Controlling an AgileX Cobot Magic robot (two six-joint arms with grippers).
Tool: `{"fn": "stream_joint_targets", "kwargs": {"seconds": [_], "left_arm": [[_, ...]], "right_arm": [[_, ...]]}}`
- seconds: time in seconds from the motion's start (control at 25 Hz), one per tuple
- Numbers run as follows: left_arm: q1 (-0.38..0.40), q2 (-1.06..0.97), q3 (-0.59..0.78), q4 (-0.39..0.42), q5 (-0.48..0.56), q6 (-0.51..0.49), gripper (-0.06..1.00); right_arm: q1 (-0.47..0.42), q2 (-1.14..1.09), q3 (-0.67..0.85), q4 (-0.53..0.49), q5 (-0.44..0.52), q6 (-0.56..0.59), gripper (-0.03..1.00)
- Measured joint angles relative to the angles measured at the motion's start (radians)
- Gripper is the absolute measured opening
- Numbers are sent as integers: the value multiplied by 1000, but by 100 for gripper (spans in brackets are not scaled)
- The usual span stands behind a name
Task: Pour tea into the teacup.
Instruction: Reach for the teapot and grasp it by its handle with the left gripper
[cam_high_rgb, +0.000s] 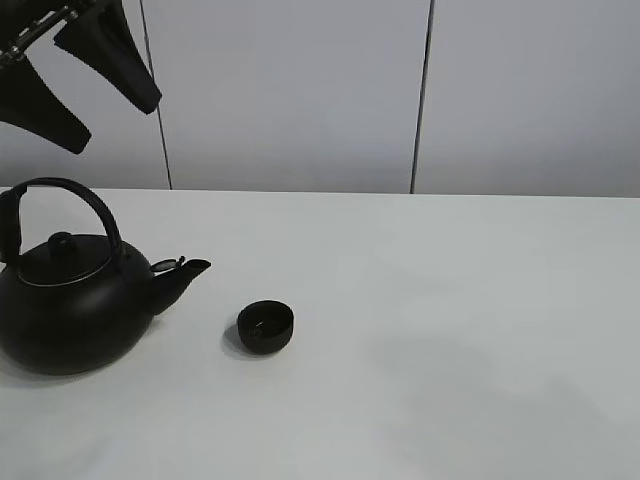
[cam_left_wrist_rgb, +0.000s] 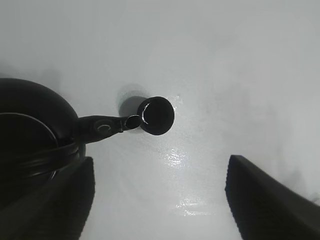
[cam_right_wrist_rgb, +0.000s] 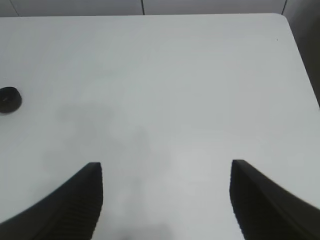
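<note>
The small matte-black teacup (cam_high_rgb: 266, 327) stands upright on the white table (cam_high_rgb: 450, 330), just right of the kettle's spout. It also shows in the left wrist view (cam_left_wrist_rgb: 157, 115) and small in the right wrist view (cam_right_wrist_rgb: 8, 99). The big black kettle (cam_high_rgb: 72, 300) with an arched handle stands at the left; in the left wrist view the kettle (cam_left_wrist_rgb: 30, 130) has its spout reaching to the cup. My left gripper (cam_high_rgb: 105, 85) hangs open and empty high above the kettle; its fingers (cam_left_wrist_rgb: 60, 200) frame the wrist view. My right gripper (cam_right_wrist_rgb: 165, 200) is open and empty over bare table.
A grey panelled wall (cam_high_rgb: 300, 90) stands behind the table's far edge. The table's right edge and far right corner (cam_right_wrist_rgb: 285, 20) show in the right wrist view.
</note>
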Motion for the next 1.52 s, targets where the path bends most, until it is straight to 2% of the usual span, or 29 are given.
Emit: {"fn": "stream_joint_targets", "kwargs": {"seconds": [0.4, 1.04, 1.24, 1.52], "left_arm": [[0, 0, 0, 0, 0, 0, 53], [0, 0, 0, 0, -7, 0, 53], [0, 0, 0, 2, -86, 0, 53], [20, 0, 0, 4, -305, 17, 53]], "right_arm": [[3, 0, 26, -56, 8, 70, 49], [3, 0, 26, -60, 8, 78, 49], [3, 0, 26, -60, 8, 78, 49], [3, 0, 26, -60, 7, 78, 49]]}}
